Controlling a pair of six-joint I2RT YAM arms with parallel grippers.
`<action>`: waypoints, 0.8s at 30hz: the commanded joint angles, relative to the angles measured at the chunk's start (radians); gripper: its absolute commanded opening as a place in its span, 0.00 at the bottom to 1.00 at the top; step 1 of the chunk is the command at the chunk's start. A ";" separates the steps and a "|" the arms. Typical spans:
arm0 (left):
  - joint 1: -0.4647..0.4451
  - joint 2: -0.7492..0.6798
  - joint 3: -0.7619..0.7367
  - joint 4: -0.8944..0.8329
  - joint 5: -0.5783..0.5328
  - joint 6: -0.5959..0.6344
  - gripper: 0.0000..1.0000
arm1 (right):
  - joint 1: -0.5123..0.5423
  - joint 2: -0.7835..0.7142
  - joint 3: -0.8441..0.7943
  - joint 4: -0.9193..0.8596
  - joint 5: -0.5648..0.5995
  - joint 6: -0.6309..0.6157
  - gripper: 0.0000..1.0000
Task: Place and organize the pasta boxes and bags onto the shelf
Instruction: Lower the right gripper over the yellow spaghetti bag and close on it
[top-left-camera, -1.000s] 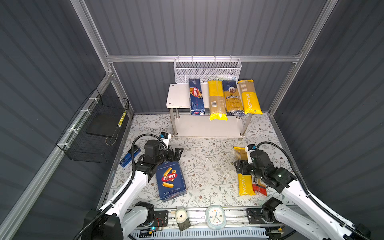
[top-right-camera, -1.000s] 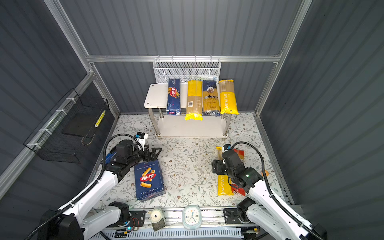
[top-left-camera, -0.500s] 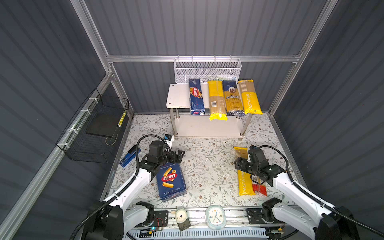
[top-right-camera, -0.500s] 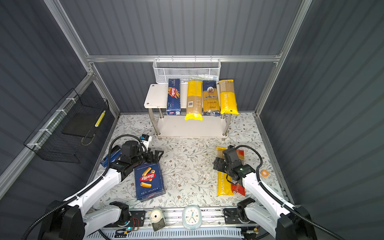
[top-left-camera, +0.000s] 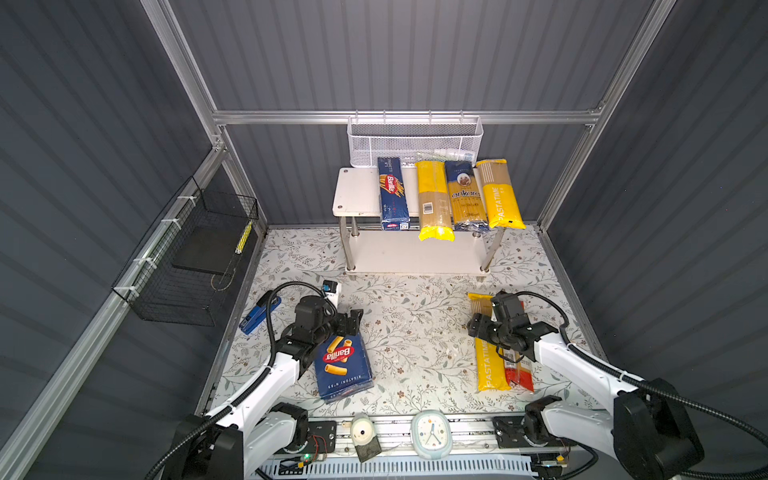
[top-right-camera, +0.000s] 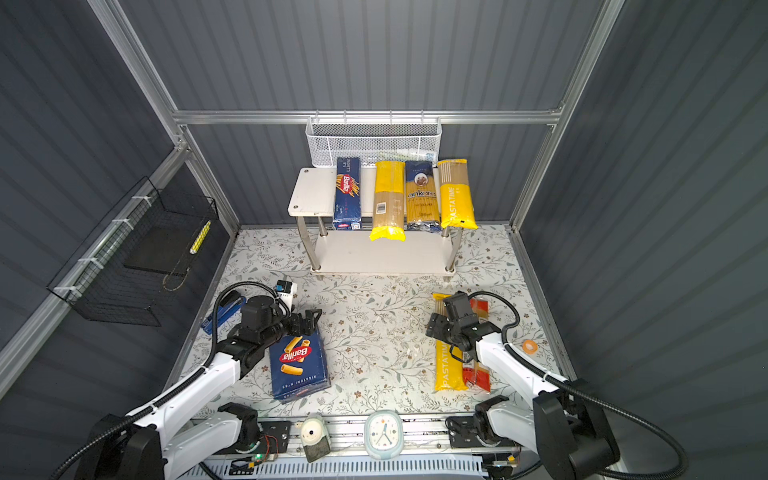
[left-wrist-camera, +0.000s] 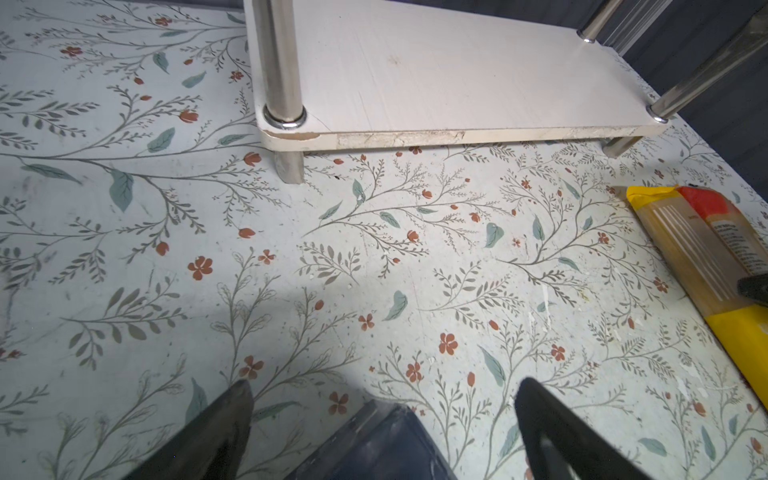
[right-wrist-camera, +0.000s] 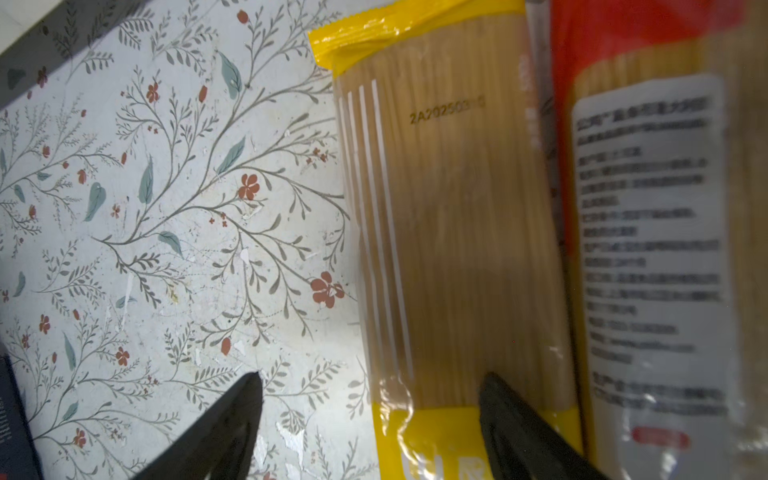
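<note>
Four long packages (top-left-camera: 432, 199) were seen atop the two-tier white board shelf (top-left-camera: 357, 195) in both top views. Left wrist view: the left gripper (left-wrist-camera: 384, 384) was seen spread over the dark blue cardboard rigatoni box (left-wrist-camera: 374, 440). Right wrist view: the right gripper (right-wrist-camera: 372, 376) was seen wide, one finger over the glossy yellow PASTATIME bag (right-wrist-camera: 449, 208) on the floral mat (right-wrist-camera: 166, 208).

- We see the white two-tier shelf (top-left-camera: 357, 191) at the back. Its top board carries, side by side, the narrow blue spaghetti box (top-left-camera: 392, 193), a plain yellow bag (top-left-camera: 432, 199), a dark blue bag (top-left-camera: 465, 195) and a yellow PASTATIME bag (top-left-camera: 500, 195).
- The wide blue rigatoni box (top-left-camera: 343, 365) lies flat on the bench, front left.
- A second PASTATIME bag (top-left-camera: 490, 365) and a red bag (top-left-camera: 519, 372) lie touching, front right.
</note>
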 joint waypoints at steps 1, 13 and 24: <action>-0.006 -0.030 -0.016 0.010 -0.050 0.002 0.99 | -0.005 0.033 -0.002 0.035 -0.052 0.018 0.82; -0.006 -0.074 -0.034 0.003 -0.087 -0.003 1.00 | 0.040 0.147 0.006 0.167 -0.174 0.055 0.81; -0.005 -0.030 -0.013 0.000 -0.073 0.002 1.00 | 0.196 0.109 0.137 0.070 -0.083 0.012 0.81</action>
